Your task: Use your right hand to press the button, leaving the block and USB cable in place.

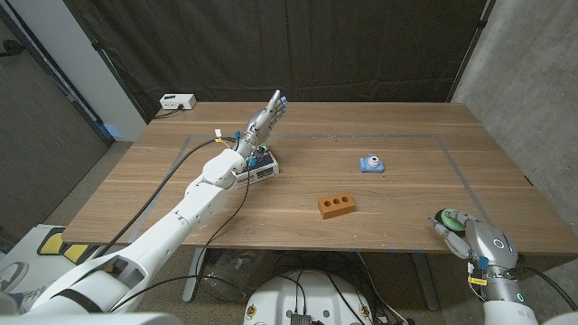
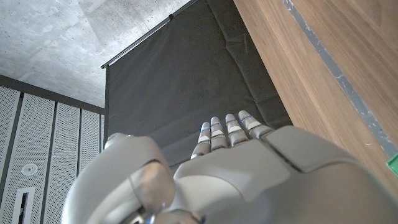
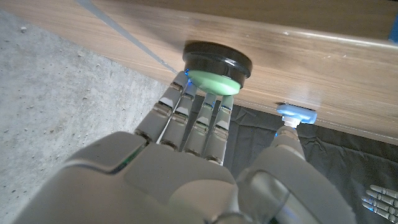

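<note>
Right robot hand [image 3: 205, 180]: empty, fingers extended | fingertips [image 3: 205, 102] touching round green black-rimmed button [image 3: 213, 79] | near tabletop [image 1: 298, 226] front right corner | you press straight down.

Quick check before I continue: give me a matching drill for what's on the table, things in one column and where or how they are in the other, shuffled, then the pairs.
Things:
1. button
2. block
3. USB cable
4. left hand

Places or states:
A. raised over the table's far left part, fingers extended
B. blue, past the middle of the table
C. green-topped, at the near right edge under the right hand's fingertips
D. orange-brown with holes, near the table's middle

Pairs: 1-C, 2-D, 3-B, 4-A
</note>
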You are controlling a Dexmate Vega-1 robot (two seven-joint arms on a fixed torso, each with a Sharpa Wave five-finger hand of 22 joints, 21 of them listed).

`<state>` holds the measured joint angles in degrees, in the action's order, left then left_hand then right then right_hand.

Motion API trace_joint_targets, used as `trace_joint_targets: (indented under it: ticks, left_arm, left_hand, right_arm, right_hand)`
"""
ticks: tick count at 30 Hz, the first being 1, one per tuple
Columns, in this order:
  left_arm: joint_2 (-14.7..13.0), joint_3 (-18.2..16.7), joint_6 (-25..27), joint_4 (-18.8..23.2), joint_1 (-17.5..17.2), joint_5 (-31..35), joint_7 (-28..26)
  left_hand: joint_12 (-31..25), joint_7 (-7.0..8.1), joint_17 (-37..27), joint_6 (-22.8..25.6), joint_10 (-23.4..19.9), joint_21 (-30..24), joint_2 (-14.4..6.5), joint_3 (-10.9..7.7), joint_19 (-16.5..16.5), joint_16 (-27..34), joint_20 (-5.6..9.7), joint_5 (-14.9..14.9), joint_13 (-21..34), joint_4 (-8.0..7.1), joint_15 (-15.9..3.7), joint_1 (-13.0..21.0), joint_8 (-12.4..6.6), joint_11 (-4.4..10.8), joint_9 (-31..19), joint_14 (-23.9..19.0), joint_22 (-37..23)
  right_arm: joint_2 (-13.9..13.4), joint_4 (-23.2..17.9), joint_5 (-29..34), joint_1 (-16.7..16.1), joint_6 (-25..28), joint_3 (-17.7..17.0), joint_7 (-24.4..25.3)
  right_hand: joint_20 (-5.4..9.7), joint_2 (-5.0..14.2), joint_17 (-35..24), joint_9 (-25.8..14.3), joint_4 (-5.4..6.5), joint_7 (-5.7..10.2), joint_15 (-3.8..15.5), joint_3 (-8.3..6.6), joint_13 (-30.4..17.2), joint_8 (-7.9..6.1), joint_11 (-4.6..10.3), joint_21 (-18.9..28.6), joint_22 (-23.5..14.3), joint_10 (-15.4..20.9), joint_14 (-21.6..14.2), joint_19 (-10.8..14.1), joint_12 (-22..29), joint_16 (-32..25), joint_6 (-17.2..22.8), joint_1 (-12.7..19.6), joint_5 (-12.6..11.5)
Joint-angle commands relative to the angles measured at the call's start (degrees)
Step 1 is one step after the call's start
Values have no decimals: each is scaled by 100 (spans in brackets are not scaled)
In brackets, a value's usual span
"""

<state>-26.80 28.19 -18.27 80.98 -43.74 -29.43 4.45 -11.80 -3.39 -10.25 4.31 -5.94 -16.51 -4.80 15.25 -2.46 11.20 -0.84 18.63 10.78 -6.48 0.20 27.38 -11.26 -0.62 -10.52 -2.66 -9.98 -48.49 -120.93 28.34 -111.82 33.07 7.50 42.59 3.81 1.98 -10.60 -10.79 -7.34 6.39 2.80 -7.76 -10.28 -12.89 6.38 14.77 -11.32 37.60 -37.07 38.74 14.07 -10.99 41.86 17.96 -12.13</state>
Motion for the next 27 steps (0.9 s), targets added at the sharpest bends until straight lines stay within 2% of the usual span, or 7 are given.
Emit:
trace_joint_targets:
  ticks: [1, 6, 8, 10, 12, 22, 27]
  left_arm:
    - [-16, -4, 12, -39, 42, -13, 49]
    - [2, 8, 23, -102, 85, -6, 61]
    - [14, 23, 50, -147, 116, -24, 101]
    - [12, 42, 90, -171, 144, -18, 119]
    - [23, 45, 93, -203, 162, -32, 142]
    - [5, -2, 23, -177, 103, -22, 74]
    - [-34, -14, -26, -201, 102, -92, 227]
  left_hand:
    - [1, 14, -25, 23, -14, 24, -18, 38, -24, -17, -15, 5, 18, 0, 12, -16, -15, 28, -21, -25, -26]
    - [-6, 28, -25, 37, -35, 33, -21, 43, -16, -17, 10, 4, 18, 0, -4, -13, -19, 56, -21, -29, -27]
    - [-9, 28, -25, 44, -46, 36, -23, 46, -8, -17, 28, 4, 18, 0, -6, -12, -21, 67, -21, -30, -27]
    - [-8, 26, -25, 53, -45, 39, -24, 47, -7, -17, 31, 4, 18, 0, -8, -11, -24, 67, -21, -31, -27]
    - [-8, 30, -25, 50, -45, 42, -25, 49, -4, -21, 32, 3, 18, 0, -9, -11, -23, 62, -21, -21, -27]
    - [-3, 27, -24, 49, -38, 57, -30, 57, 4, -23, 41, 2, 18, 0, -6, -6, -20, 54, -21, -18, -28]
    - [0, 24, -24, 55, -34, 65, -32, 61, 5, -23, 40, 1, 18, 0, -7, -4, -21, 53, -21, -18, -28]
  right_arm:
    - [6, -191, 60, -15, 115, -188, 107]
    - [79, -222, 113, -32, 176, -272, 190]
    - [93, -239, 116, -57, 194, -323, 183]
    - [111, -261, 152, -67, 231, -351, 193]
    - [84, -287, 194, -97, 220, -393, 185]
    - [195, -433, 403, -113, 204, -471, 256]
    - [297, -534, 594, -111, 222, -396, 361]
  right_hand:
    - [552, 60, 7, -24, 47, -5, 690, -19, -27, 67, 10, -96, -1, 229, 96, -145, -75, 59, -102, 27, -8]
    - [516, 58, 4, -31, 38, -4, 643, -20, -33, 147, -36, -202, 4, 31, 408, -361, -172, 120, -274, 42, -8]
    - [488, 58, 1, -36, 35, -46, 556, -19, -37, 201, -99, -255, 7, -167, 601, -482, -246, 126, -440, 47, -12]
    - [464, 61, 0, -39, 32, -90, 572, -21, -41, 231, -117, -323, 11, -347, 797, -661, -297, 138, -580, 57, -17]
    - [462, 63, -1, -42, 27, -37, 518, -23, -44, 265, -103, -346, 14, -533, 949, -754, -335, 131, -761, 67, -24]
    - [426, 61, -1, -44, 22, -25, 492, -24, -47, 254, -111, -359, 16, -527, 986, -822, -302, 103, -828, 77, -31]
    - [423, 59, -1, -45, 21, -30, 494, -23, -47, 235, -112, -355, 17, -509, 982, -827, -286, 91, -809, 78, -33]
